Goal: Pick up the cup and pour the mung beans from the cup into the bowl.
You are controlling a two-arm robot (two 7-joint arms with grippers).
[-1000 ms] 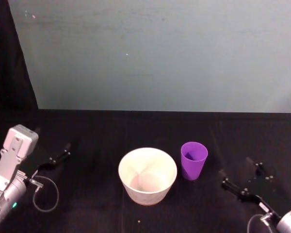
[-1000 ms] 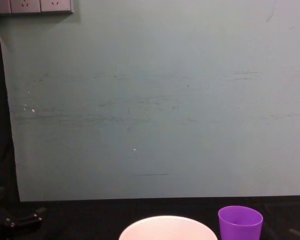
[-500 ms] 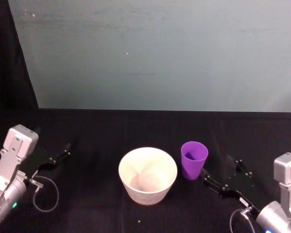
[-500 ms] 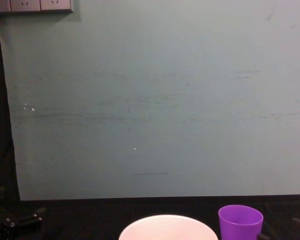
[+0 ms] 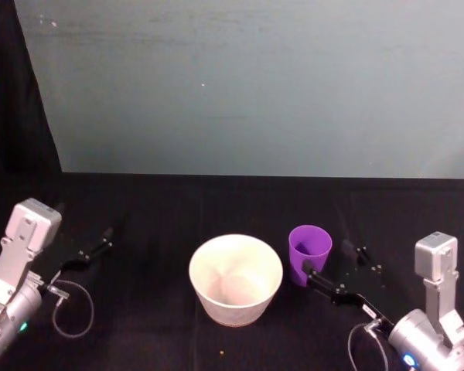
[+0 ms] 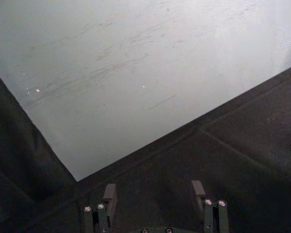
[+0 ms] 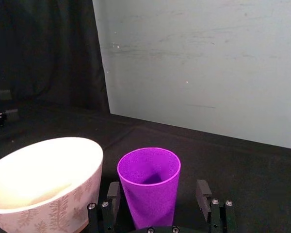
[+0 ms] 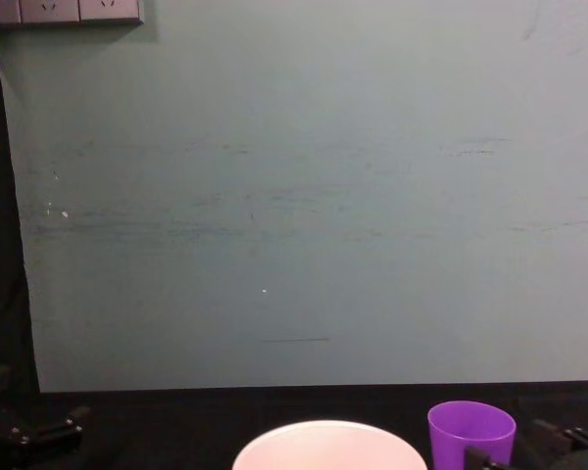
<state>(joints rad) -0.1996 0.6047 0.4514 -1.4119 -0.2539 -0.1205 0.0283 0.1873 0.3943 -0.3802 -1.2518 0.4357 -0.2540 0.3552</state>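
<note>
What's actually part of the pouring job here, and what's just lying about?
Job: purple cup; pale bowl; right tool, open at the cup.
Lying about: left tool, parked open at the left; cable loop beside it; wall sockets.

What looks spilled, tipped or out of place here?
Nothing tipped: cup and bowl stand upright, the open right end effector just short of the cup. One pale speck lies on the cloth before the bowl, perhaps a stray bean.
</note>
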